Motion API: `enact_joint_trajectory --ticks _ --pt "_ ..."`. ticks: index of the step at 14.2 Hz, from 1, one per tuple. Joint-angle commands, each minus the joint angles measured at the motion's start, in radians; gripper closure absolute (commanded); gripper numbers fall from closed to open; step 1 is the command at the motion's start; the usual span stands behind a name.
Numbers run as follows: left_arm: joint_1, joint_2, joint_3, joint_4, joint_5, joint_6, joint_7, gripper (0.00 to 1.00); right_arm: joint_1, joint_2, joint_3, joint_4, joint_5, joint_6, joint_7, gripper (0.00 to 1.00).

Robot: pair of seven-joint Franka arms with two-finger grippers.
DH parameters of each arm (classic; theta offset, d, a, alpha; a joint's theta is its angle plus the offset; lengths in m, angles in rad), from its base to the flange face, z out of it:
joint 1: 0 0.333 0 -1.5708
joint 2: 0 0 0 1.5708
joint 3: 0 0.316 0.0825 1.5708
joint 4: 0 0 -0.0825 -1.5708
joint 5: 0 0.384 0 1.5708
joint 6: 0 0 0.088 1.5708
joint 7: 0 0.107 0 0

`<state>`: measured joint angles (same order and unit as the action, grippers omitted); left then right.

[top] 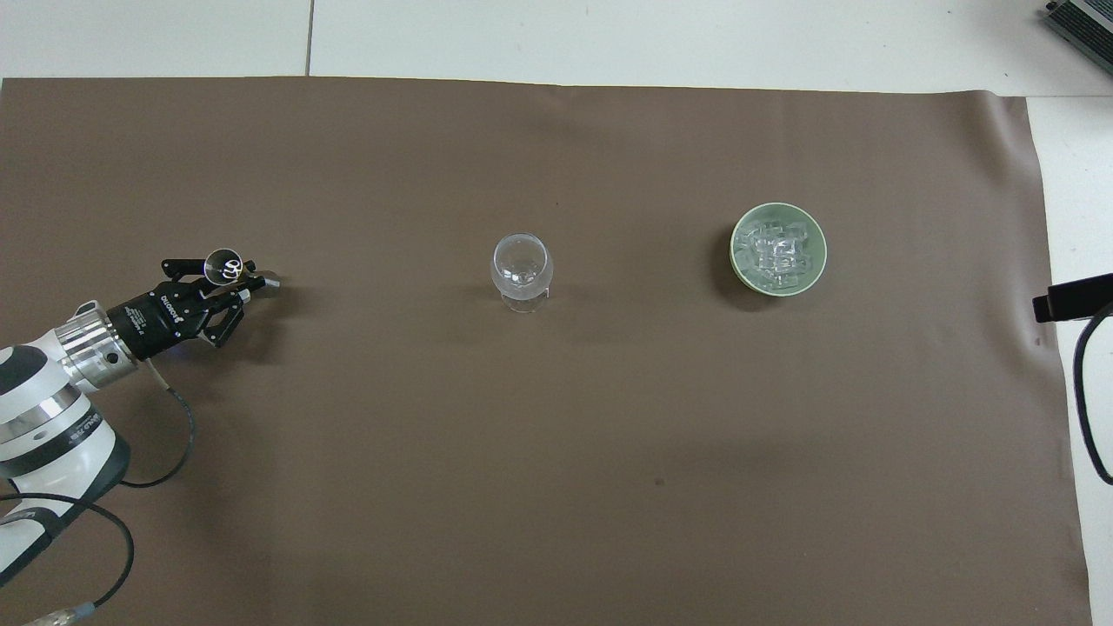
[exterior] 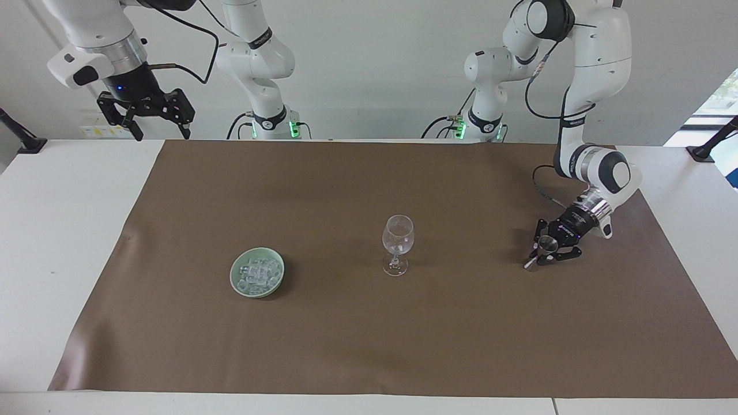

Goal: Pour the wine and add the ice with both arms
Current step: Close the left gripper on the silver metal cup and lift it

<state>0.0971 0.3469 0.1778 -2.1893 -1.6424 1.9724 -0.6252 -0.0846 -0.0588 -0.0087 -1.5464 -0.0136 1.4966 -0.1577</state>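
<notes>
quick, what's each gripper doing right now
left gripper: shut on a small metal measuring cup, low over the brown mat.
right gripper: open, empty, waiting up high.

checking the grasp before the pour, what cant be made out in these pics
- Small metal cup in the left pincer: contents too small to read in either view.
- Right pincer: cut off by the overhead view's edge.

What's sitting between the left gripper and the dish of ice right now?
Only the stemmed glass, upright on the brown mat, between the left gripper, shut on a small metal cup, and the ice in its green dish. Both views show it.
</notes>
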Motion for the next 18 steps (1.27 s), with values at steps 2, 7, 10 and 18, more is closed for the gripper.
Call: enact_joint_trajectory --ticks 2,7,10,18 --pt "0.001 -0.005 0.002 0.016 -0.004 -0.024 -0.024 1.00 0.000 -0.012 0.000 -0.006 0.003 0.004 0.012 0.00" --pt "-0.007 -0.049 -0.001 0.029 0.007 -0.010 -0.110 1.00 0.000 -0.012 0.001 -0.006 0.001 0.004 0.012 0.00" --pt "-0.011 -0.094 -0.035 0.042 0.045 0.025 -0.169 1.00 0.000 -0.012 0.001 -0.006 0.001 0.004 0.012 0.00" --pt "-0.019 -0.207 -0.141 0.043 0.133 0.100 -0.359 1.00 0.000 -0.012 0.000 -0.006 0.001 0.004 0.012 0.00"
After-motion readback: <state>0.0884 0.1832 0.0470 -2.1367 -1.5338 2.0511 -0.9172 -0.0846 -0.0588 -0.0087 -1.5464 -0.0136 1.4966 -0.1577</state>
